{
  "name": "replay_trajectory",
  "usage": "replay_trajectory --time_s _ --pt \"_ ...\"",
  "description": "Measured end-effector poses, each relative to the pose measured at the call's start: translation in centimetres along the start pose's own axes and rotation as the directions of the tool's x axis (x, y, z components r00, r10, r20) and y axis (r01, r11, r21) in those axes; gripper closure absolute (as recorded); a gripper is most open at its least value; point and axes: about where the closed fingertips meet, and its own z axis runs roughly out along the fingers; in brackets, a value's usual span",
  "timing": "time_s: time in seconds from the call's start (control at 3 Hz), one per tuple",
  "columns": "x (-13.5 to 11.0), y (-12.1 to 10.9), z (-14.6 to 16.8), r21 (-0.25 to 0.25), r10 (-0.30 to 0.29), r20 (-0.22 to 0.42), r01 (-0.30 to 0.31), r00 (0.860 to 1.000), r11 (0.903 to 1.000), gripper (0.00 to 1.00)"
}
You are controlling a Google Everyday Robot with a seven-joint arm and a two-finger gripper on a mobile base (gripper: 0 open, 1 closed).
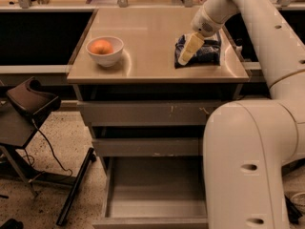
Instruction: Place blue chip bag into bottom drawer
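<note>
The blue chip bag (206,52) lies on the cabinet top (147,42) near its right front corner. My gripper (187,55) reaches down from the upper right and rests at the bag's left edge, its cream finger (190,48) lying over the bag. The bottom drawer (155,187) is pulled out below, with a plain grey floor and nothing in it.
A white bowl with an orange (104,48) stands on the left of the cabinet top. The top drawer front (147,112) and middle drawer (147,147) are shut. A black stand (28,104) with cables is on the floor at the left. My white arm (248,142) fills the right side.
</note>
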Motion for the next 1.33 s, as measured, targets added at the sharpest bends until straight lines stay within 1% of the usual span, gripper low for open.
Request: replay_trajectory --time_s 0.33,0.67,1.0,1.33 --pt "1.23 -1.17 1.69 0.011 0.024 -0.109 -0.023 0.994 0.9997 0.0" --pt "1.22 -1.17 1.7 0.011 0.024 -0.109 -0.023 0.994 0.9997 0.0" --pt "1.22 -1.17 1.7 0.011 0.024 -0.109 -0.023 0.994 0.9997 0.17" --pt "1.22 -1.18 1.71 0.011 0.024 -0.109 -0.023 0.994 0.9997 0.43"
